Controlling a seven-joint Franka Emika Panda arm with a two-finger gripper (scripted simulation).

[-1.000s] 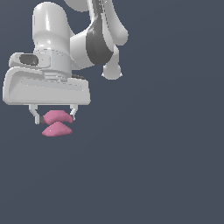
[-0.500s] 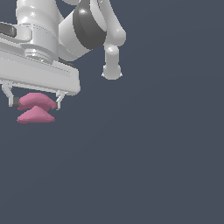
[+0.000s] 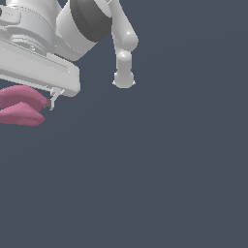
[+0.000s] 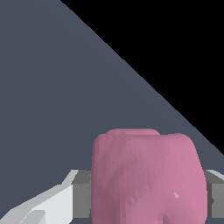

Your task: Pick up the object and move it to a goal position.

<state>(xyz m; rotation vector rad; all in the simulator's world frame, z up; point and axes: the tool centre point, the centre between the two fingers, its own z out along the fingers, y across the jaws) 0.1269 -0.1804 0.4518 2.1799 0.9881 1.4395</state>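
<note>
At the exterior view's left edge, the pink block [image 3: 19, 107] hangs under the white gripper [image 3: 29, 101], partly cut off by the frame. The wrist view shows the fingers [image 4: 81, 194] pressed on both its sides, so the jaws are clamped on it. No goal marker is visible anywhere. For the carry I'd just hold the squeeze steady and avoid jerky swings, since that lumpy shape could slip.

No writing, labels, numbers or signs can be read anywhere in either view.
</note>
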